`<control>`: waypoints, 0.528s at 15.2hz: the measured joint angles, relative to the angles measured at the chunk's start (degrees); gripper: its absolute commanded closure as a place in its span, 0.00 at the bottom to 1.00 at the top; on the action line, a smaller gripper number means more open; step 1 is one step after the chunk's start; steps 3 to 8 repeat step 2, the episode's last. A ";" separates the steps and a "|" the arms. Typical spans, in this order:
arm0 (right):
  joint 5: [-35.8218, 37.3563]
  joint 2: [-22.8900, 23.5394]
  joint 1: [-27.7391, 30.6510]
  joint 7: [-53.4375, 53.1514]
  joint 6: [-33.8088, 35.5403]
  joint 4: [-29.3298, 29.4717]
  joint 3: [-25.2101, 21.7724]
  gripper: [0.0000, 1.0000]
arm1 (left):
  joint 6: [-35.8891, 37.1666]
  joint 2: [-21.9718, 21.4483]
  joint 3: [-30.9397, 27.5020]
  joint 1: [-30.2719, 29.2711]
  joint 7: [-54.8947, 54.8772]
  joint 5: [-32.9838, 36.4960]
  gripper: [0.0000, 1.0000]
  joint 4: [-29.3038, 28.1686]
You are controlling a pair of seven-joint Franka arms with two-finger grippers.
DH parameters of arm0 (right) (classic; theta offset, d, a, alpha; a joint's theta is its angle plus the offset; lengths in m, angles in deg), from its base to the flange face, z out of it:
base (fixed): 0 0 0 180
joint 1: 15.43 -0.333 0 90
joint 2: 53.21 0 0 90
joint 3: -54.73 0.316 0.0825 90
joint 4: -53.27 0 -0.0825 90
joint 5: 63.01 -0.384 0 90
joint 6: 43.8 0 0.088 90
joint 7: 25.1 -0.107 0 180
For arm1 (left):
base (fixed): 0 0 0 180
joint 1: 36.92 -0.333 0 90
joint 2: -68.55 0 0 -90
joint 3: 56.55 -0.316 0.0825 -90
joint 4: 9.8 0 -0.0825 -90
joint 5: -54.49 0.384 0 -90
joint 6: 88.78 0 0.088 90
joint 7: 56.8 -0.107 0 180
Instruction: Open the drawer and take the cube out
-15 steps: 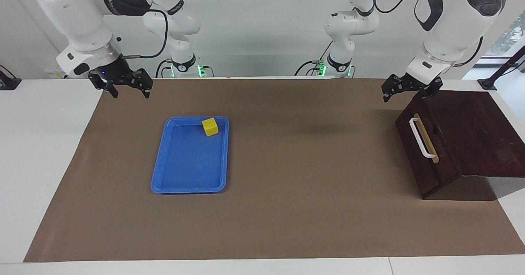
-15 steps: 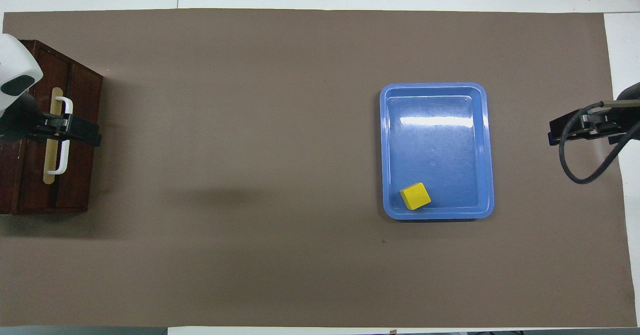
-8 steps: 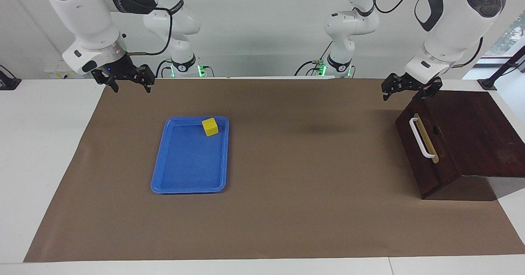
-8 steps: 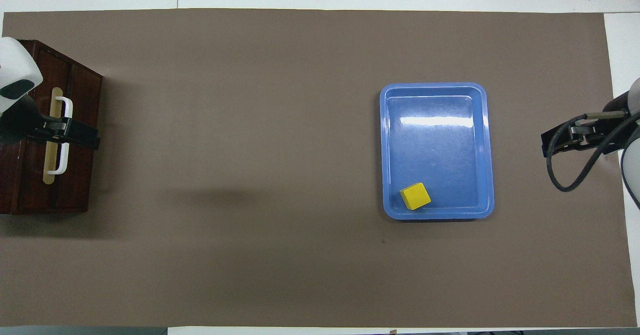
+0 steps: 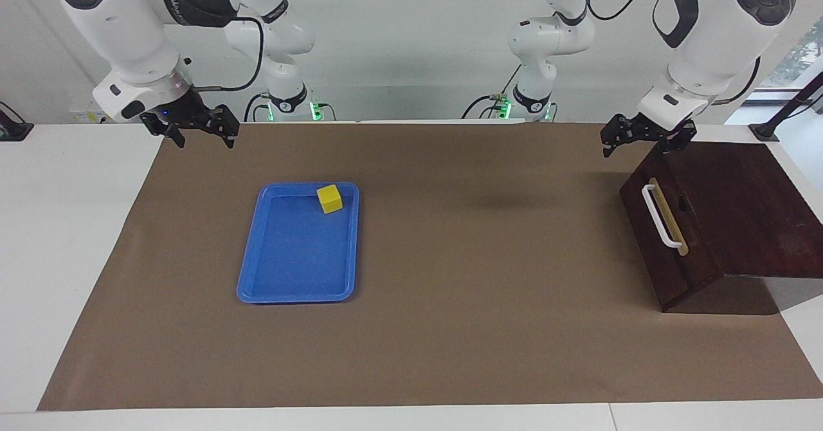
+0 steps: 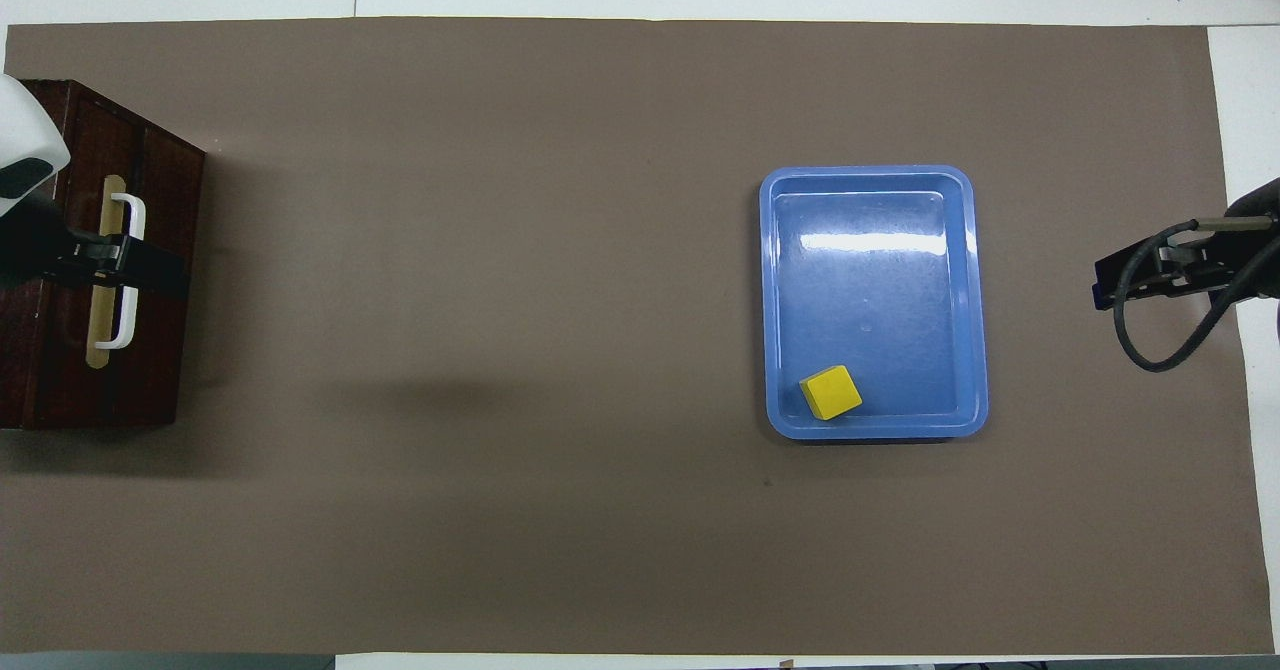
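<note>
The dark wooden box stands at the left arm's end of the table, and its drawer (image 5: 669, 238) (image 6: 150, 350) is shut. A white bar handle (image 5: 661, 217) (image 6: 128, 325) runs along the drawer's front. The yellow cube (image 5: 329, 199) (image 6: 831, 392) lies in the blue tray (image 5: 289, 289) (image 6: 870, 210), in the corner nearest the robots. My left gripper (image 5: 643, 145) (image 6: 125, 272) hangs open in the air above the drawer's handle, touching nothing. My right gripper (image 5: 203, 140) (image 6: 1165, 268) hangs open and empty over the mat's edge at the right arm's end.
A brown mat (image 5: 463, 328) covers most of the white table. The tray is the only other thing on it, well apart from the wooden box.
Both grippers have shifted only slightly: the right one sank a little, and the left one drew a little toward the box. Cube, tray and drawer have not moved.
</note>
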 measured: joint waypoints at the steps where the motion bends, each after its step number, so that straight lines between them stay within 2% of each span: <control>1: 0.00 0.00 0.00 0.00 0.00 0.02 0.00 0.00 | 0.00 0.00 0.00 -0.01 0.00 0.00 0.00 0.00; 8: 0.00 0.00 0.00 0.00 0.00 0.07 0.00 0.00 | 0.00 0.00 0.00 -0.01 0.00 0.00 0.00 0.00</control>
